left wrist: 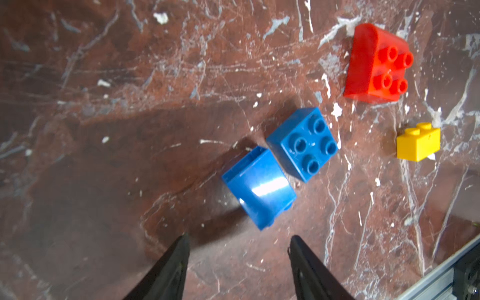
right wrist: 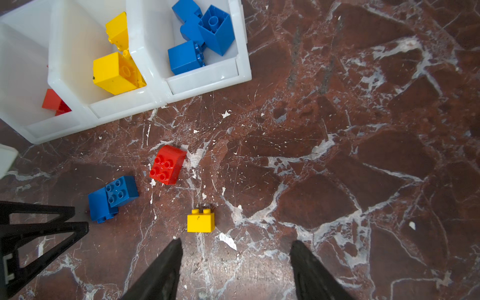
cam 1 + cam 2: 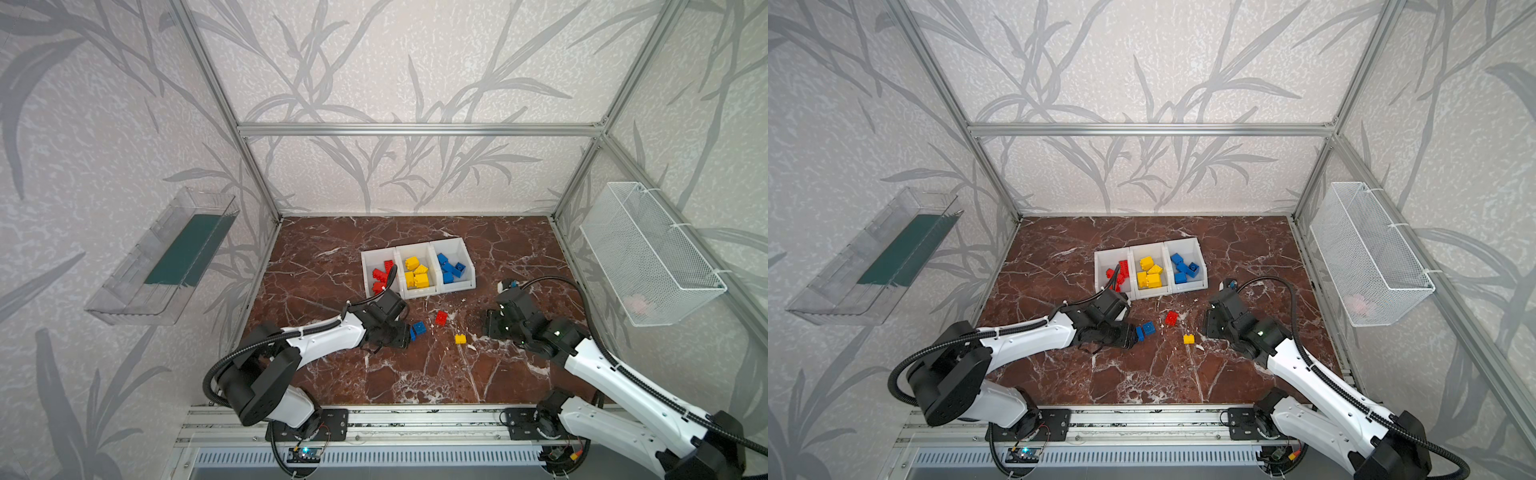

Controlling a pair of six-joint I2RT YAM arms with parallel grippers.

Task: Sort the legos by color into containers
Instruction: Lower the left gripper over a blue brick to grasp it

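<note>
The left gripper (image 1: 239, 237) is spread and empty, with 2 touching blue legos (image 1: 259, 187) just beyond its tips. The right gripper (image 2: 235, 241) is spread, a yellow lego (image 2: 200, 220) just ahead. The right wrist view, unlike the left, shows the containers (image 2: 207, 80) farther off

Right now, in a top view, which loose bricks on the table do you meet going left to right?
tipped blue brick → studs-up blue brick → red brick → yellow brick
</note>
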